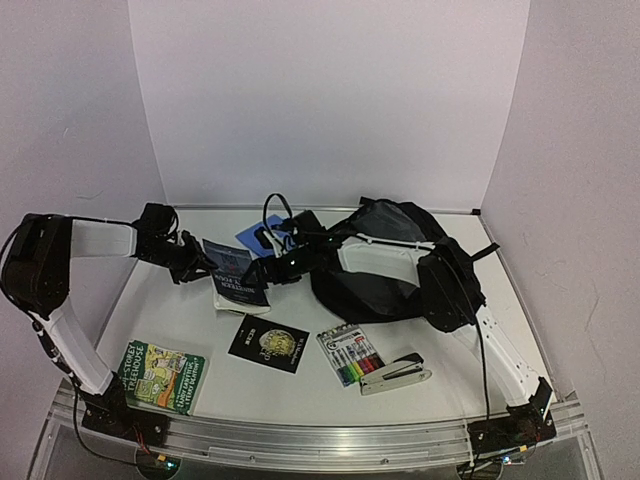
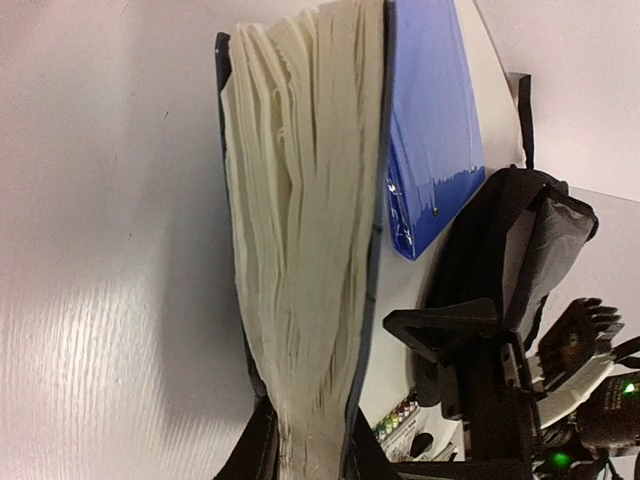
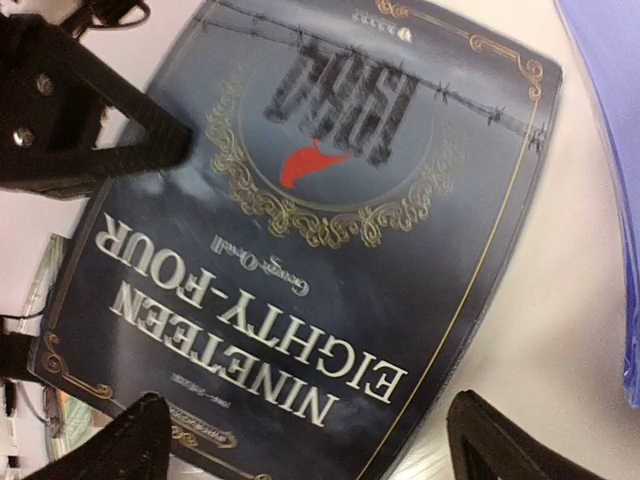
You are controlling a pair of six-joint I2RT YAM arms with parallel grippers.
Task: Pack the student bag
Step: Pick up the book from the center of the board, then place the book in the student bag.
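Nearest the right wrist lens, the right gripper (image 3: 308,405) has its two black fingers (image 3: 135,440) spread wide. The lower edge of a dark paperback (image 3: 330,250) lies between them. Whether either finger touches the cover cannot be told. Only this view gives the title, "Nineteen Eighty-Four", in white lettering.

The left wrist view shows the same paperback edge-on. The left gripper (image 2: 308,445) pinches it across both covers, and the cream page block runs away from the fingers. This view alone shows the page edges up close. Beside the book, to the right of these fingers, lies a blue folder (image 2: 430,130). Further right again is the student bag (image 2: 510,240), black, with pale lining showing at its mouth.

The overhead view adds items that neither wrist camera takes in fully. On the table (image 1: 180,320), back from both sets of fingers toward the arm bases, lie a green book (image 1: 163,377), a black booklet (image 1: 268,343), a marker pack (image 1: 350,353) and a stapler (image 1: 397,373).

Containers:
- The marker pack is clear and holds a row of coloured markers.
- The student bag sits to the right of both grippers, slumped on the table, with the right arm (image 1: 500,345) reaching across it. What is inside it cannot be told.
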